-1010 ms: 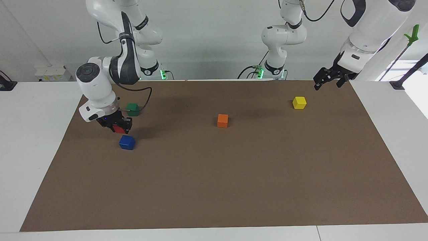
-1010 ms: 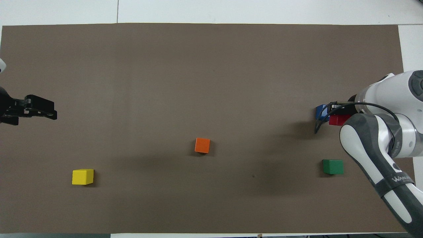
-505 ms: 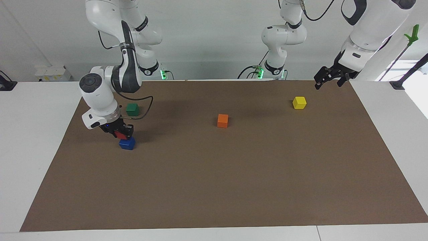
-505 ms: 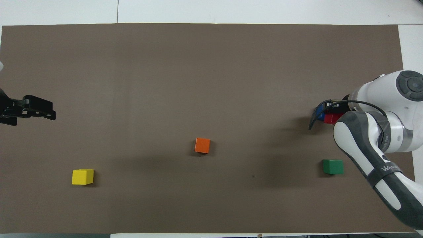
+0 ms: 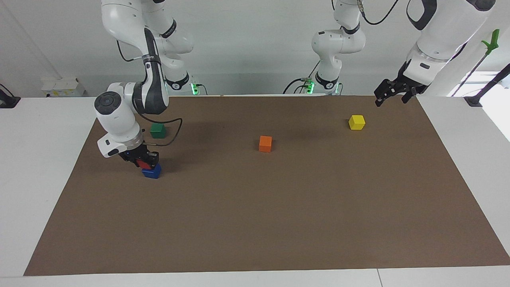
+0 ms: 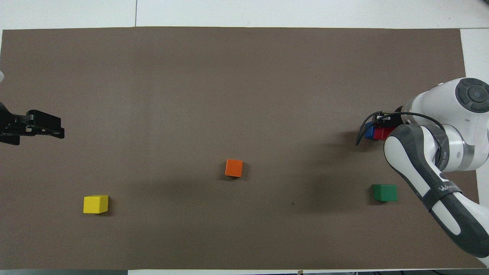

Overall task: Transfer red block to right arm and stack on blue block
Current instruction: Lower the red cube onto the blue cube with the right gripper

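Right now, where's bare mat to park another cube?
Open: between the orange block and blue block, and the whole strip farther from the robots. Crowded: right hand holds the red block at the blue, green block close by.

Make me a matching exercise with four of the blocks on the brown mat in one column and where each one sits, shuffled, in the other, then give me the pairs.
Things:
1. red block
2. green block
3. orange block
4. yellow block

Places:
A. near the middle of the mat
B. toward the left arm's end, not far from the raised left pincer
C. in the right pincer, down at the blue block
D. alone on the mat, nearer to the robots than the blue block

Pairs: 1-C, 2-D, 3-A, 4-B
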Tool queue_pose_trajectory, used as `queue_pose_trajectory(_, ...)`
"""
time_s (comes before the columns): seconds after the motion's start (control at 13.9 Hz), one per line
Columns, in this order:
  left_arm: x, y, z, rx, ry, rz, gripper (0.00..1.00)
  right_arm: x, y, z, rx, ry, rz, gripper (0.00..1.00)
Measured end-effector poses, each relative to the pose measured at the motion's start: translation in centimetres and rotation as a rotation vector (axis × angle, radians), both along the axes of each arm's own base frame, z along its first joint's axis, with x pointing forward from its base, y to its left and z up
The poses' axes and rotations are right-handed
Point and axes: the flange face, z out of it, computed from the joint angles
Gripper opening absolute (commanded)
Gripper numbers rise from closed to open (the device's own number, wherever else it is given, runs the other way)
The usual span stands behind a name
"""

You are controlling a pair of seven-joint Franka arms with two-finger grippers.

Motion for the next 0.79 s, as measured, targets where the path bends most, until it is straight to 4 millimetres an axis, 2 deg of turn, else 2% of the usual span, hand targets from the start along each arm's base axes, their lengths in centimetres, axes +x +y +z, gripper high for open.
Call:
queue_pose_trajectory(0.14,0.00,0.00,0.00,0.000,0.000,0.000,1.00,0.08,0.00,0.02,0.000,-0.003,-0.027,0.00)
queue_pose_trajectory(0.22,0.00,0.00,0.00,0.000,0.000,0.000,1.00,0.11,0.00,0.04,0.000,-0.003,-0.034,0.05)
queue_pose_trajectory(0.58,0.00,0.00,0.01,0.000,0.000,0.000,1.00,0.34,-0.01,0.15,0.000,-0.007,-0.037,0.55)
queue_pose_trajectory(0.65,0.00,0.00,0.00,0.000,0.000,0.000,1.00,0.37,-0.01,0.16,0.000,-0.008,-0.037,0.61)
queue_pose_trajectory(0.79,-0.01,0.00,0.01,0.000,0.000,0.000,1.00,0.44,-0.01,0.19,0.001,-0.009,-0.038,0.63)
